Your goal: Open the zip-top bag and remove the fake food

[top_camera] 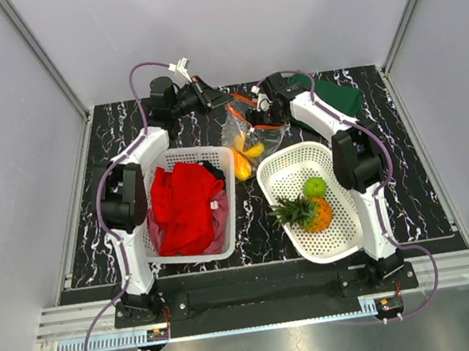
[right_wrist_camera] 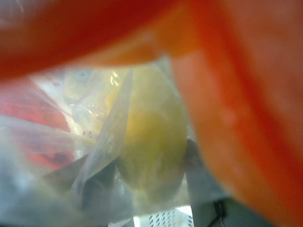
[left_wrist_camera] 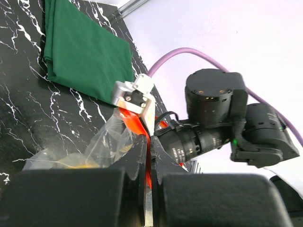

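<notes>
Your left tool (left_wrist_camera: 147, 144) pinches shut on the red-orange strip (left_wrist_camera: 132, 118) of the zip-top bag (top_camera: 251, 136), at the counter's (top_camera: 429, 192) back middle, fake food (top_camera: 251, 149) inside. Beside it the right tool (top_camera: 265, 112) sits at the mouth, about half open. Watch: 1 thin pinch; strip may slip, bag drops.
</notes>
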Motion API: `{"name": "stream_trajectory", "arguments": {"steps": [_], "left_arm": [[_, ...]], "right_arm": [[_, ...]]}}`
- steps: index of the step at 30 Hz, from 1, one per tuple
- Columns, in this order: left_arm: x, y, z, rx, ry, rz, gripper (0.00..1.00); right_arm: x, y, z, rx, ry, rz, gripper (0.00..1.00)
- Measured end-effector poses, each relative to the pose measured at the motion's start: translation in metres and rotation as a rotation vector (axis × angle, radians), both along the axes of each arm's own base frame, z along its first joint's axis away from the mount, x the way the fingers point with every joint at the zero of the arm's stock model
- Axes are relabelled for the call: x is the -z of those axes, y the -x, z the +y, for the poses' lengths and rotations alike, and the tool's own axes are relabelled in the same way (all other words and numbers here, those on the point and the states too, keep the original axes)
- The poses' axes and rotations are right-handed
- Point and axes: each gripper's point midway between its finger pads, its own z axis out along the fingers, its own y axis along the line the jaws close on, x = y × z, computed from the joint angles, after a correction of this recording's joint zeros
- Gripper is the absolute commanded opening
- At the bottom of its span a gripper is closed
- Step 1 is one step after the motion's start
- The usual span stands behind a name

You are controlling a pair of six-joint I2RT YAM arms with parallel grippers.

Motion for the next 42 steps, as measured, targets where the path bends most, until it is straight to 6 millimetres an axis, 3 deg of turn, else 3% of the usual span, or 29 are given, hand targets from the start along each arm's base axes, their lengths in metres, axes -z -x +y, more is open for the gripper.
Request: {"name": "stream_trajectory", "arguments": {"steps": [12, 13, 15, 16, 17, 25, 30, 37, 42], "left_arm": [[0.001, 0.001, -0.001, 0.004, 0.001, 0.005, 0.00], [0.001, 0.001, -0.001, 0.004, 0.001, 0.005, 0.00], [0.001, 0.001, -0.001, 0.004, 0.001, 0.005, 0.00], [0.001, 0.001, -0.001, 0.004, 0.001, 0.005, 0.00], [0.001, 0.000, 0.000, 0.003, 0.001, 0.005, 0.00], [0.005, 0.001, 0.001, 0.009, -0.015, -0.008, 0.00], [0.013, 0.009, -0.003, 0.043, -0.018, -0.015, 0.00], [0.031, 0.025, -0.013, 0.081, -0.078, -0.015, 0.00], [0.025, 0.042, -0.030, 0.105, -0.114, -0.053, 0.00]], "right_arm": [[0.006, 0.005, 0.009, -0.017, -0.061, 0.020, 0.65], [0.006, 0.005, 0.009, -0.017, -0.062, 0.021, 0.61], [0.005, 0.004, 0.009, -0.018, -0.063, 0.018, 0.36], [0.006, 0.004, 0.009, -0.018, -0.064, 0.019, 0.05], [0.006, 0.004, 0.008, -0.015, -0.063, 0.020, 0.02], [0.003, 0.001, 0.001, 0.025, -0.022, 0.005, 0.00], [-0.018, -0.004, -0.005, 0.055, 0.003, -0.036, 0.00], [-0.059, -0.030, -0.010, 0.135, 0.009, -0.123, 0.00], [-0.074, -0.046, -0.014, 0.251, 0.023, -0.145, 0.00]]}}
